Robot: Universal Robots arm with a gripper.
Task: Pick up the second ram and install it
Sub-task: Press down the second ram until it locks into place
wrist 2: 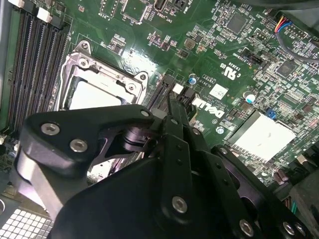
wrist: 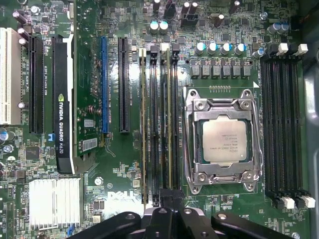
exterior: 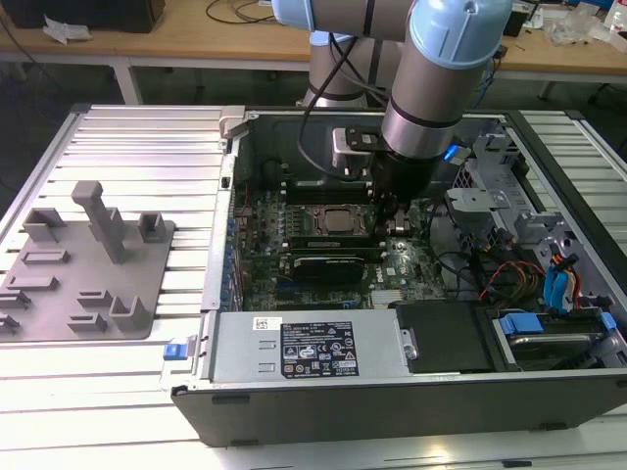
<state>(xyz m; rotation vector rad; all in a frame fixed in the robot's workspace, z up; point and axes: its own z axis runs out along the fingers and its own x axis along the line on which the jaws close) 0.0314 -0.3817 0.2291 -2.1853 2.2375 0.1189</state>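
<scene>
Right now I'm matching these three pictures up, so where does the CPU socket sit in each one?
Exterior view: the CPU socket sits mid-picture, inside the open computer case.
Second wrist view: the silver-framed socket lies next to the black memory slots.
First wrist view: the socket lies between two banks of slots.
Shared landmark: the black memory slots beside the socket.

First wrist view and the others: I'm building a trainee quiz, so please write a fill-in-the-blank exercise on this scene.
1. The motherboard under the gripper is ___ in colour.
2. The CPU socket has long memory slots on ___ of its long sides.
3. At the exterior view's left, the tray with upright posts is ___ in colour.

Missing words: green; both; grey.
</scene>
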